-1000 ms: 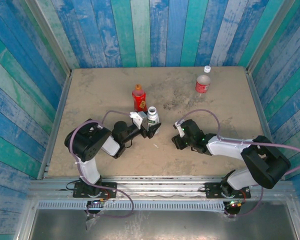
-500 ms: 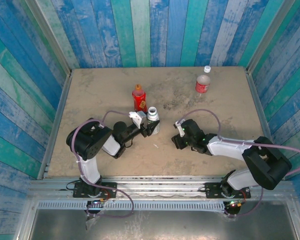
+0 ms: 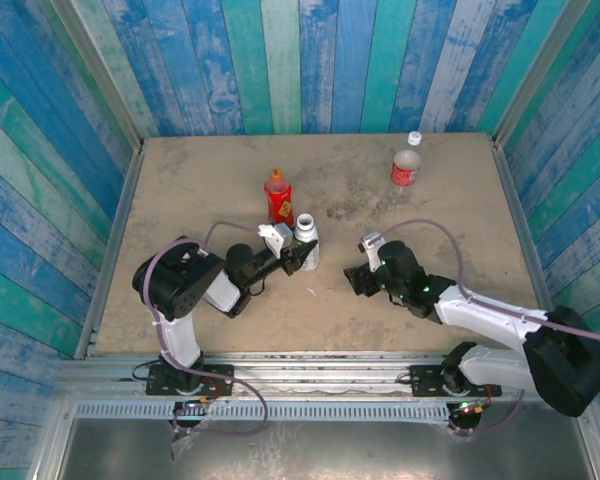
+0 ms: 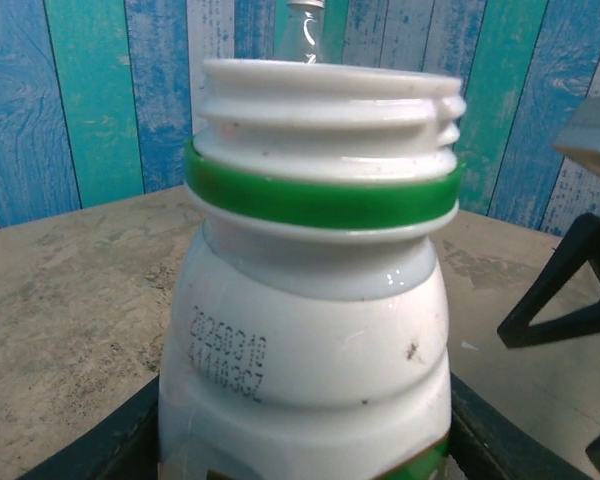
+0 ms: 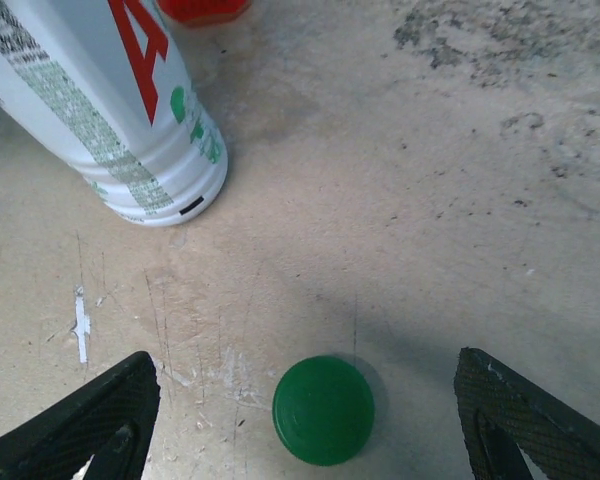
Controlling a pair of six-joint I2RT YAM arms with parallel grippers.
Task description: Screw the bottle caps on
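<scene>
The white bottle (image 4: pixel 310 330) with green print stands upright near the table's middle, its threaded neck bare above a green ring. My left gripper (image 3: pixel 301 256) is shut on its upper body, a dark finger pressing each side (image 4: pixel 90 450). A dark green cap (image 5: pixel 323 410) lies flat on the table between the wide-apart fingers (image 5: pixel 80 425) of my open right gripper (image 5: pixel 305 378), touching neither. That gripper (image 3: pixel 356 277) sits low, just right of the white bottle (image 3: pixel 306 233). The red bottle (image 3: pixel 278 197) stands behind it. The clear bottle with a red label (image 3: pixel 406 167) stands far right, a white cap (image 3: pixel 414 138) on top.
The white bottle's base (image 5: pixel 150 170) and the red bottle's base (image 5: pixel 202 8) stand close ahead and to the left of the green cap. Blue and green plank walls (image 3: pixel 310 60) close in the sandy table (image 3: pixel 200 180) on three sides.
My left jaws have closed from wide open onto the white bottle. The right gripper has risen slightly and its jaws have opened wider.
</scene>
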